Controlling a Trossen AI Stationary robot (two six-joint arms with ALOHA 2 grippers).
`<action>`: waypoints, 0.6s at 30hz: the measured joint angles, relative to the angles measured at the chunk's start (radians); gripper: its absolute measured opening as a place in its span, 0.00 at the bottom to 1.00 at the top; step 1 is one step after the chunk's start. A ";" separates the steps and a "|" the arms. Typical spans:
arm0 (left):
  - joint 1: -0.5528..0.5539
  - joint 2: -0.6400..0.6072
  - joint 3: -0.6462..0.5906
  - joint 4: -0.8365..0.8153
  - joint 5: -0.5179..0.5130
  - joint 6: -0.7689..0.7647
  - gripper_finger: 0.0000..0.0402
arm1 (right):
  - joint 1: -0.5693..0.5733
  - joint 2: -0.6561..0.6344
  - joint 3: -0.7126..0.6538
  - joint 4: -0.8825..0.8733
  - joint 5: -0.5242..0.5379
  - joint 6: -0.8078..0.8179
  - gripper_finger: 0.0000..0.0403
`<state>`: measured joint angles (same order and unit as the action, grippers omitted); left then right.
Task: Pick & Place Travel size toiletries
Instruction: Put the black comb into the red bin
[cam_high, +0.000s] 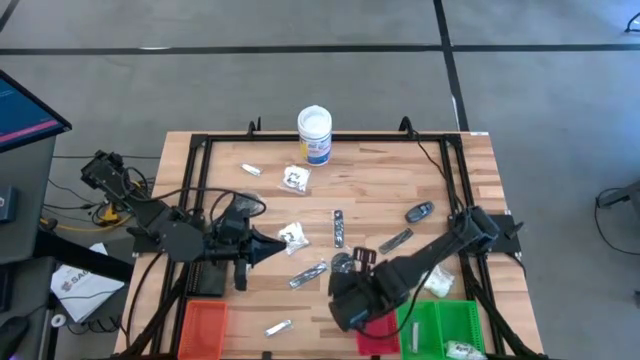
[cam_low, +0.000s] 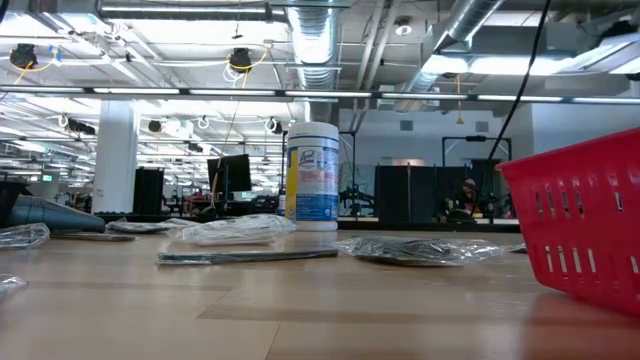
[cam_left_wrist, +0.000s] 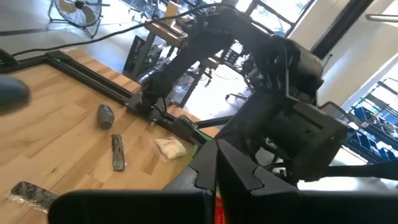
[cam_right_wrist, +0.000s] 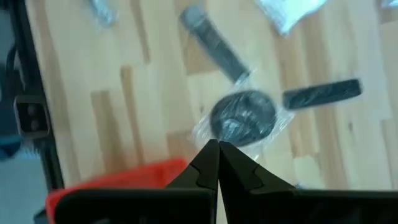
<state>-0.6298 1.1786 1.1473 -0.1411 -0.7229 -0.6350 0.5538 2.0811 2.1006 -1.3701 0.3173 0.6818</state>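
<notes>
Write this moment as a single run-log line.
right gripper: shut, empty, over red tray edge | left gripper: shut, idle mid-table | nearest item: bagged dark disc | most toiletries unsorted

Toiletries scattered flat across the table (cam_high: 370, 165). Dark round disc in clear wrap (cam_right_wrist: 244, 118) mid-table, a slim black stick (cam_right_wrist: 322, 93) just beside it. Clear packets with white contents: one (cam_high: 295, 178) toward the far edge, one (cam_high: 292, 236) central. Silvery sachets: (cam_high: 251, 170) far left, (cam_high: 338, 227) centre, (cam_high: 308, 274) and (cam_high: 278, 326) nearer the front. Dark oval item (cam_high: 419, 212) at right.
</notes>
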 joint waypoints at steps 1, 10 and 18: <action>0.009 0.000 0.000 0.000 0.007 0.000 0.00 | -0.009 -0.002 0.000 0.008 0.004 -0.001 0.00; 0.112 0.000 -0.073 0.000 0.137 -0.061 0.00 | -0.046 -0.004 -0.038 0.112 -0.002 -0.091 0.00; 0.208 0.000 -0.148 0.009 0.223 -0.110 0.00 | -0.045 -0.122 -0.270 0.307 -0.007 -0.089 0.00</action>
<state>-0.4215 1.1790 0.9990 -0.1322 -0.4997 -0.7448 0.5083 1.9589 1.8309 -1.0633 0.3102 0.5932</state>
